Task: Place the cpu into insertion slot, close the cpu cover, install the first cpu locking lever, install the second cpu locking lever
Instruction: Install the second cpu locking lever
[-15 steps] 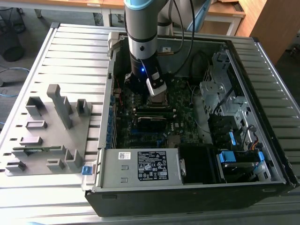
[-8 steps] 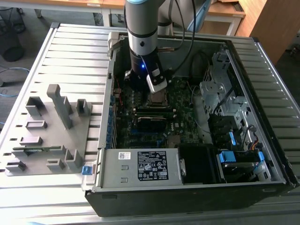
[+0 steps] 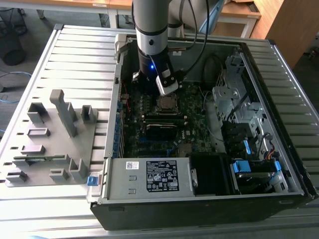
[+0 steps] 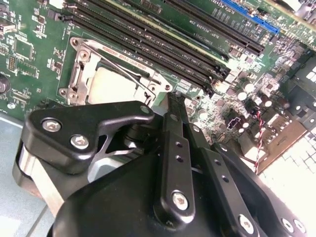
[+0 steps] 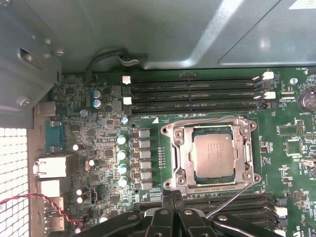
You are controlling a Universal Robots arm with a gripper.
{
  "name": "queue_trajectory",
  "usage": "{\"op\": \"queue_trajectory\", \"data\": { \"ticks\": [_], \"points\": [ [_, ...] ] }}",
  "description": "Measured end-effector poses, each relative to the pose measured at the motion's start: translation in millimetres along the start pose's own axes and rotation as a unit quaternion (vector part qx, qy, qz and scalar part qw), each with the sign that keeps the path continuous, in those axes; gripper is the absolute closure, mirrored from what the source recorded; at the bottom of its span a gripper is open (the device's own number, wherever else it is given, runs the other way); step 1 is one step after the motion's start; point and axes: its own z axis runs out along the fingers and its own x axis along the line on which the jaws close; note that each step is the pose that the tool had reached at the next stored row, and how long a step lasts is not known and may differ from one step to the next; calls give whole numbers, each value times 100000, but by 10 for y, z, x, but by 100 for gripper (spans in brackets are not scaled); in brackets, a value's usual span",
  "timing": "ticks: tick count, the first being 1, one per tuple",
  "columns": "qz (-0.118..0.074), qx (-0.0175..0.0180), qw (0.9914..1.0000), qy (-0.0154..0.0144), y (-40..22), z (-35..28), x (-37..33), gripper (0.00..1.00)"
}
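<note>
On the exterior view's left, a grey moulded fixture tray [image 3: 50,144] with upright blocks lay on the ribbed metal table [image 3: 79,55]. To its right sat one open computer case [image 3: 259,79] of bare sheet metal, with the green motherboard [image 3: 194,107] inside and a light grey power supply [image 3: 159,177] bearing a white label at the near side. The single arm [image 3: 152,30], a smooth grey cylinder, reached down into the case.

In the first wrist view, one cpu [image 5: 213,156], a flat square with a dull silver-grey top, sat seated in the insertion slot [image 5: 193,131], whose dark rim showed around it. The cpu cover [image 5: 180,153], a thin silver frame with a large window, lay closed flat around the chip. One thin wire lever [image 5: 232,202] stuck out slantwise near the socket's corner. Four long black memory slots [image 5: 197,94] ran beside the socket.

The gripper [image 5: 173,196], matte black with bolted links, hovered just beside the socket edge, its fingers [image 4: 173,128] together, gripping nothing.
</note>
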Motion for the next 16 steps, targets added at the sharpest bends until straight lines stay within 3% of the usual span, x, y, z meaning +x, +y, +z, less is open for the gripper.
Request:
{"op": "queue_trajectory", "data": {
  "ticks": [12,16],
  "points": [
    [2,15,100000,6,1,-13,-1,90],
    [0,15,100000,8,5,-63,-6,90]
  ]
}}
